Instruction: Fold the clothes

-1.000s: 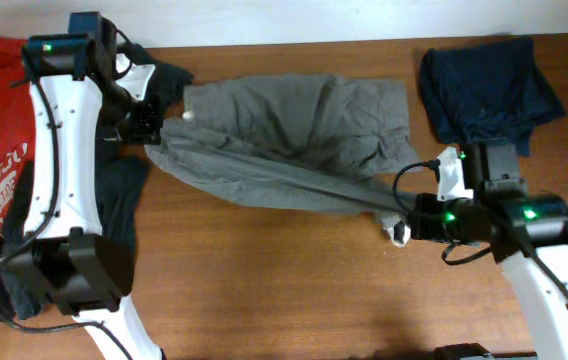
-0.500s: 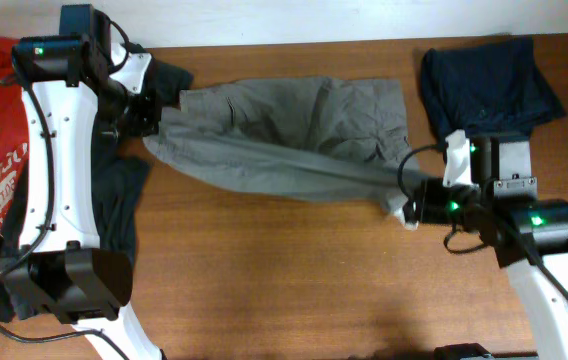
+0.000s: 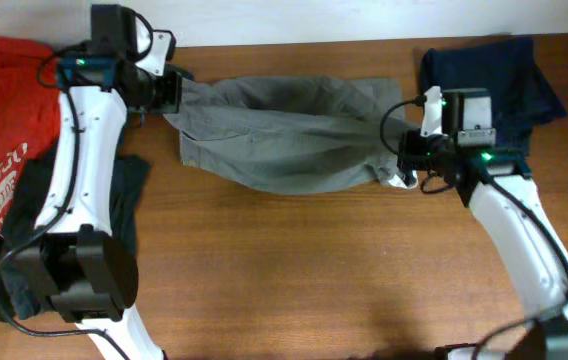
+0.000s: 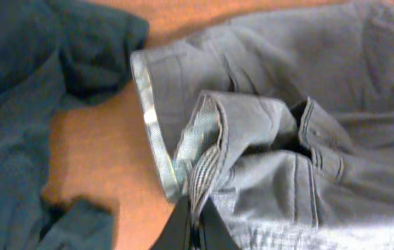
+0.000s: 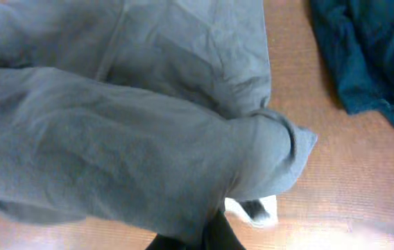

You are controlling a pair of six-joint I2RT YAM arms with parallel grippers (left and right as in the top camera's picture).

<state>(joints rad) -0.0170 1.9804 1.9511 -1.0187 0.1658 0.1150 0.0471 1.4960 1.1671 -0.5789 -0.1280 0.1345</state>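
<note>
The grey-khaki shorts (image 3: 284, 135) lie stretched across the table's far middle, the near half held up, being folded over the far half. My left gripper (image 3: 172, 92) is shut on the pale-lined waistband (image 4: 200, 156) at the left end. My right gripper (image 3: 404, 165) is shut on the leg fabric (image 5: 183, 173) at the right end. The red tee (image 3: 14, 110) and the black white-printed tee (image 3: 24, 215) lie at the far left. The navy garment (image 3: 489, 85) lies at the back right.
A dark teal garment (image 4: 37, 104) lies just left of the waistband, under my left arm (image 3: 84, 160). Bare wooden table (image 3: 314, 270) spreads in front of the shorts. The table's far edge meets a white wall (image 3: 294, 20).
Both grippers have carried the near edge of the shorts toward the far side. The near half is now held in the air, partway over the far half. The right arm swung up beside the navy garment.
</note>
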